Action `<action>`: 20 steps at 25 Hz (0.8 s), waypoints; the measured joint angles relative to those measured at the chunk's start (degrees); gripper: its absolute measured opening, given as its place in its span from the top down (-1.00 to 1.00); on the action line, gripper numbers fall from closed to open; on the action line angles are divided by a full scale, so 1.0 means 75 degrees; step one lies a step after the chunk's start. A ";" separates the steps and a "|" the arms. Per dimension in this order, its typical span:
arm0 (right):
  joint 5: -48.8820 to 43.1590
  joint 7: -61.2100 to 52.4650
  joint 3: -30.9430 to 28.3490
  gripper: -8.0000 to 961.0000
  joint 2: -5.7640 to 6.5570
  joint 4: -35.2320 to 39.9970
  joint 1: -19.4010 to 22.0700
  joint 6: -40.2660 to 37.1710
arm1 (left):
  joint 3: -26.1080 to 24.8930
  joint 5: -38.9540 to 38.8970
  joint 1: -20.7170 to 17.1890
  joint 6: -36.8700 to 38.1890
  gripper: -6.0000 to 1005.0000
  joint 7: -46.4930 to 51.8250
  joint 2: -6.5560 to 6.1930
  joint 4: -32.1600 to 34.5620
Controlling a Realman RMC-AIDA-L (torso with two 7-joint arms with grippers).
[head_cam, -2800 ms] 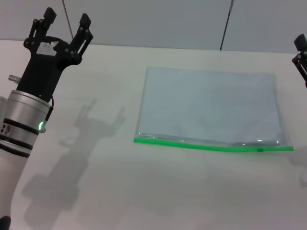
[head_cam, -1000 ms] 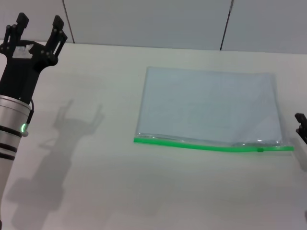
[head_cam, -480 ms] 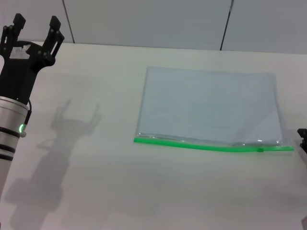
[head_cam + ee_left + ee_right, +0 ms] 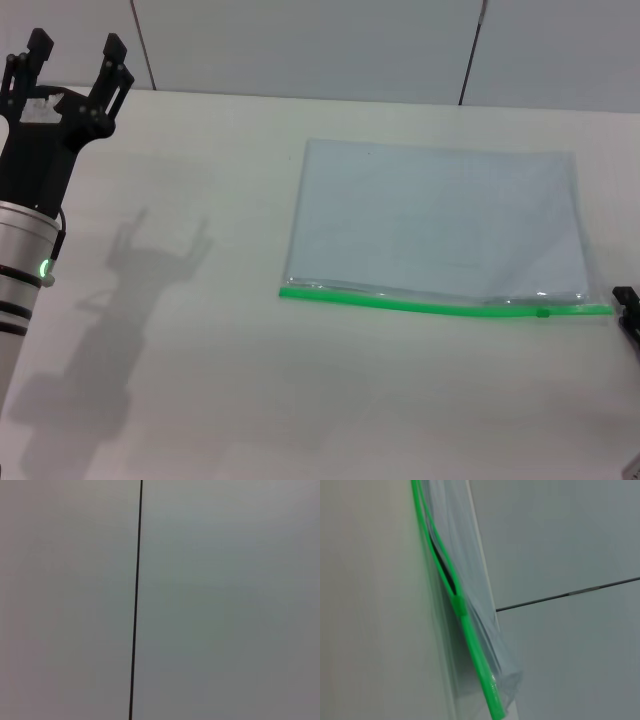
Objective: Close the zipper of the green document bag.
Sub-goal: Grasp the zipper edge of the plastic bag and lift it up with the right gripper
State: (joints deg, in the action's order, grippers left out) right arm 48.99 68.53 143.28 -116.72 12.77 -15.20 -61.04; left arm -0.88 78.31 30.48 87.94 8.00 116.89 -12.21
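The green document bag [image 4: 435,215] lies flat on the white table, right of centre in the head view, pale and translucent. Its zipper [image 4: 440,305] is the bright green strip along the near long edge, and the small darker slider [image 4: 543,313] sits close to that strip's right end. In the right wrist view the zipper [image 4: 470,640] runs close by, with a dark gap between its two strips on one side of the slider [image 4: 459,605]. My left gripper [image 4: 76,55] is raised at the far left, open and holding nothing. Only a dark tip of my right gripper [image 4: 628,302] shows at the right edge, just beyond the zipper's end.
The table's back edge meets a grey panelled wall [image 4: 320,45] with dark seams [image 4: 470,55]. The left wrist view shows only that wall and one seam [image 4: 136,600]. The left arm's shadow [image 4: 150,270] falls on bare table left of the bag.
Over the earlier frames my left arm swung left, away from the bag, and my right gripper dropped from the upper right to the zipper's right end. In the last half second almost nothing moved.
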 joint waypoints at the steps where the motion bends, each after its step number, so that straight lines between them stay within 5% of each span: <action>1: -0.0004 0.0000 0.0003 -0.58 0.0000 0.0000 0.0000 0.0013 | 0.0000 0.0000 -0.0002 -0.0002 -0.64 0.0000 0.0000 0.0000; 20: -0.0085 0.0051 0.0679 -0.53 -0.0012 0.0499 -0.0178 0.0175 | -0.0012 0.0000 -0.0005 -0.0007 -0.63 0.0000 0.0000 0.0000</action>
State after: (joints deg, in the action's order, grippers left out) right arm 48.35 68.92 148.37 -116.81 16.51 -16.53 -59.73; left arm -0.97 78.31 30.44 87.89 8.00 116.89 -12.21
